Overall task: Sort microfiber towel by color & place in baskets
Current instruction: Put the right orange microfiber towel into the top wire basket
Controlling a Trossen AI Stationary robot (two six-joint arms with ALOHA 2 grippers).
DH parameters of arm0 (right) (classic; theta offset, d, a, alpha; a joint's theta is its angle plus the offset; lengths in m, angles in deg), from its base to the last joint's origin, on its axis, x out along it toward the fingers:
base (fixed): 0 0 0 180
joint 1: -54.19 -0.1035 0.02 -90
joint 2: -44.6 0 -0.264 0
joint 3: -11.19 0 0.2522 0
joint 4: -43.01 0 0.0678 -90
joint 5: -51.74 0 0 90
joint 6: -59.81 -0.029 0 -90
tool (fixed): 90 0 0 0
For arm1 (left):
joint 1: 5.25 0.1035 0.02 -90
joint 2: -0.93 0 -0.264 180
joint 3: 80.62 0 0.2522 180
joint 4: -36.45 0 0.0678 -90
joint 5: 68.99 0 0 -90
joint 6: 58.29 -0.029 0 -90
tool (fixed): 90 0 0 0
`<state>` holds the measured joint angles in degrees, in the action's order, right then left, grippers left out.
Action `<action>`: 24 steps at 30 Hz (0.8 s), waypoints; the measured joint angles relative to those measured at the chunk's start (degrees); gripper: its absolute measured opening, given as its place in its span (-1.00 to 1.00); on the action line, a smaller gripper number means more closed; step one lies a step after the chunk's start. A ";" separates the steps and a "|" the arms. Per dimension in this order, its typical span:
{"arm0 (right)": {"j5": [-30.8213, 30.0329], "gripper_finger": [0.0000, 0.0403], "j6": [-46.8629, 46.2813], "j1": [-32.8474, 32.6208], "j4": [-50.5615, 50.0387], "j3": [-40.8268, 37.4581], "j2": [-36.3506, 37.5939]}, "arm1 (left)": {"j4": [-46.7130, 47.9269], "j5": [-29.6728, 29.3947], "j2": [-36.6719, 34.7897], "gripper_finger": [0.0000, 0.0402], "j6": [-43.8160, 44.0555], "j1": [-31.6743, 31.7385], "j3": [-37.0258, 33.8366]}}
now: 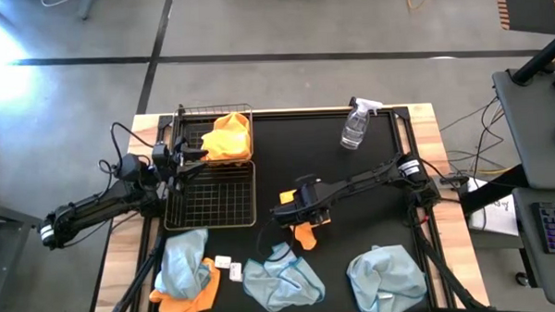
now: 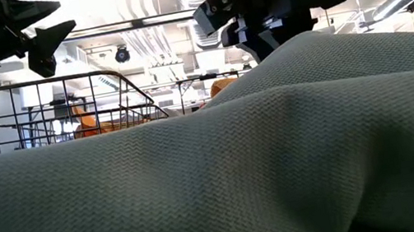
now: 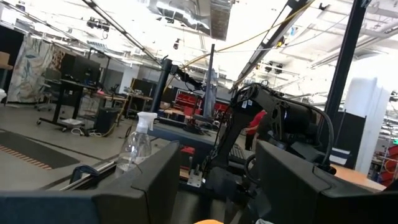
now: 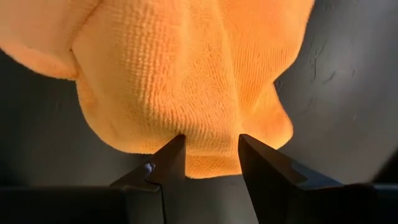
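An orange microfiber towel (image 1: 305, 236) (image 4: 186, 74) lies crumpled on the black table mat, near its middle. My right gripper (image 1: 300, 220) (image 4: 211, 146) points down over it, open, its two fingertips standing on either side of a bulge at the towel's edge. Two black wire baskets stand at the left. The far one (image 1: 182, 131) holds another orange towel (image 1: 229, 137); the near one (image 1: 210, 200) shows bare mesh. My left gripper (image 1: 190, 157) (image 3: 214, 199) hovers open above the baskets, holding nothing. Pale blue-grey towels (image 1: 184, 261) (image 1: 282, 281) (image 1: 388, 277) lie along the near edge. My right gripper comes at the orange towel's edge (image 4: 211, 162) from above, pointing down. The fingertips (image 4: 177, 146) overlap the cloth in the wrist view, with the towel lying on the table. Whether they touch it, I cannot tell.
A clear spray bottle (image 1: 355, 125) stands at the far right of the mat. One more orange towel (image 1: 185, 303) sits under the near-left blue-grey one. A blue-grey towel (image 2: 216, 173) fills the low view's foreground. Bare mat lies between the baskets and the bottle.
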<state>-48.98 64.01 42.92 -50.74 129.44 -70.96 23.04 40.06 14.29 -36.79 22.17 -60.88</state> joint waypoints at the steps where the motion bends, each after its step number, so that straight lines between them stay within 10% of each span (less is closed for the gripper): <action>1: 0.01 -0.29 1.11 0.00 0.00 0.00 0.00 | 0.02 0.00 0.00 -0.03 0.02 0.00 0.00; 24: 0.63 -0.29 9.36 0.02 4.93 -0.99 0.00 | 1.95 0.01 0.00 -0.03 0.02 0.00 0.00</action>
<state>-48.34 73.37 42.94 -45.81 128.45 -70.96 24.99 40.07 14.29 -36.77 22.17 -60.88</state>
